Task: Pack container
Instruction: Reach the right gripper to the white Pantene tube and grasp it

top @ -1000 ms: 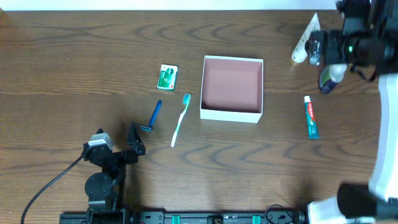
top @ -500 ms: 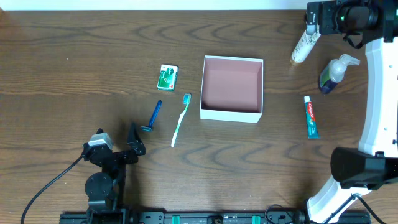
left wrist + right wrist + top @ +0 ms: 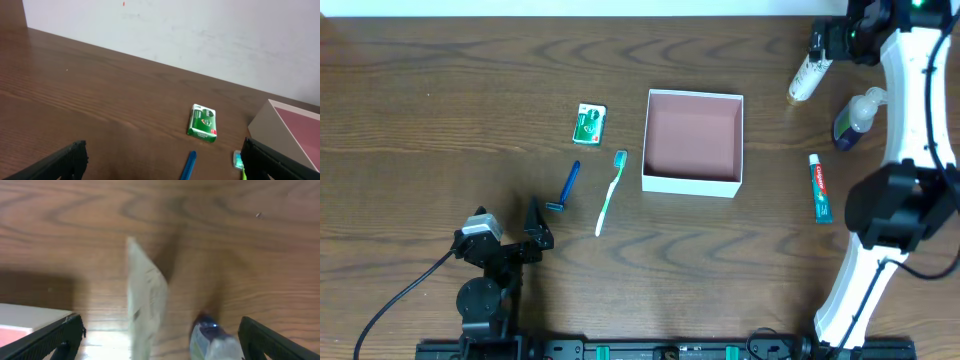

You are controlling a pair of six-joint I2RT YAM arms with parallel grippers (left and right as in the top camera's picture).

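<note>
Overhead view: bright, even, diffuse light from above. The dark brown wood-grain table (image 3: 440, 100) carries a mild sheen, and the square white-walled box with a pink-brown inside (image 3: 690, 184) casts only a faint, soft shadow. The glossy white robot arm (image 3: 910, 100) is close to overexposed. Focus is sharp throughout.

Left wrist view: crisp, with the small green rectangular packet (image 3: 202, 121) and the plain white wall (image 3: 200, 35) evenly lit.

Right wrist view: blurred. The cream squeeze tube (image 3: 145, 300) and the blue bottle (image 3: 210, 337) are smeared, a glare patch lies beside the tube's base, and a broad dark shadow sits at left — only the right gripper's black fingers (image 3: 45, 337) keep firm edges.
</note>
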